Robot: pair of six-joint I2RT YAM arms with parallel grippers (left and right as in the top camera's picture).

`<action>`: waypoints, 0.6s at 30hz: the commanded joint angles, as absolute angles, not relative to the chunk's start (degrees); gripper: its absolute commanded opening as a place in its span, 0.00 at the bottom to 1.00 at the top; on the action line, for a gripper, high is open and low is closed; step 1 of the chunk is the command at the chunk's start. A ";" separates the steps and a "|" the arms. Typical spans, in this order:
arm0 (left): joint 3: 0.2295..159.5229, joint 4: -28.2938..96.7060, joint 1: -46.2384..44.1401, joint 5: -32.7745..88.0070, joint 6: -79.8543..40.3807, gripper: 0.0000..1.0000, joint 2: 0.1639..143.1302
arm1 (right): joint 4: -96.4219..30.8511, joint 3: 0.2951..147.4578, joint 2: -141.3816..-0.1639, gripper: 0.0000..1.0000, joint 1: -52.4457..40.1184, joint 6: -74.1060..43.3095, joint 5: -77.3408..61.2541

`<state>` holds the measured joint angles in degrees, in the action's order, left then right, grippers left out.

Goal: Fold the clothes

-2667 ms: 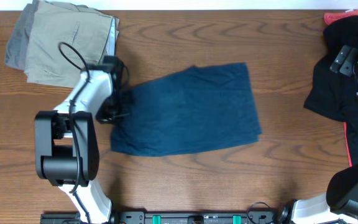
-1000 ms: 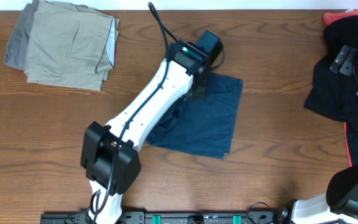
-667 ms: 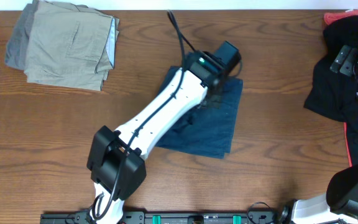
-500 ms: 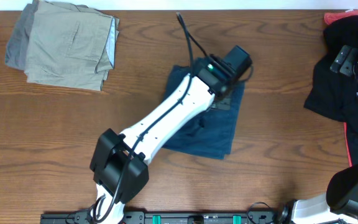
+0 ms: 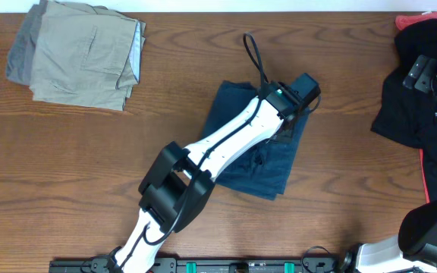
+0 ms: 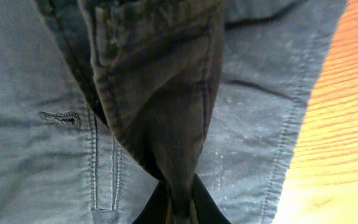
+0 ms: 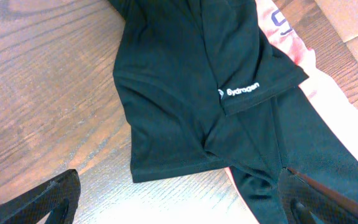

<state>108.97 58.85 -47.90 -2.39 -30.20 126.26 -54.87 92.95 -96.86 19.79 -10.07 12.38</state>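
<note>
Tightly, the left fingers pinch a fold of navy shorts.

The left arm is a long, smooth white shell that tapers slightly along its length. One end meets a chunky black rounded housing. The other end carries a boxy black head. A thin black cable curls out of that end in a narrow loop. In the wrist view the left tool shows only as two dark, narrow tips. The right arm shows a bulky black rounded joint with white casing at its foot. The right tool has matte black fingers with blunt, rounded ends.
</note>
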 commanded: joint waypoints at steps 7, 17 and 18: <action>108.97 59.07 -47.99 2.26 -30.74 0.07 126.98 | -54.92 93.65 -96.49 0.99 19.86 -10.68 12.60; 109.43 63.75 -47.75 4.34 -30.02 0.91 126.21 | -54.96 93.65 -96.51 0.99 19.86 -10.68 12.60; 109.60 64.20 -47.55 4.34 -29.41 0.91 125.89 | -54.92 93.65 -96.51 0.99 19.86 -10.68 12.60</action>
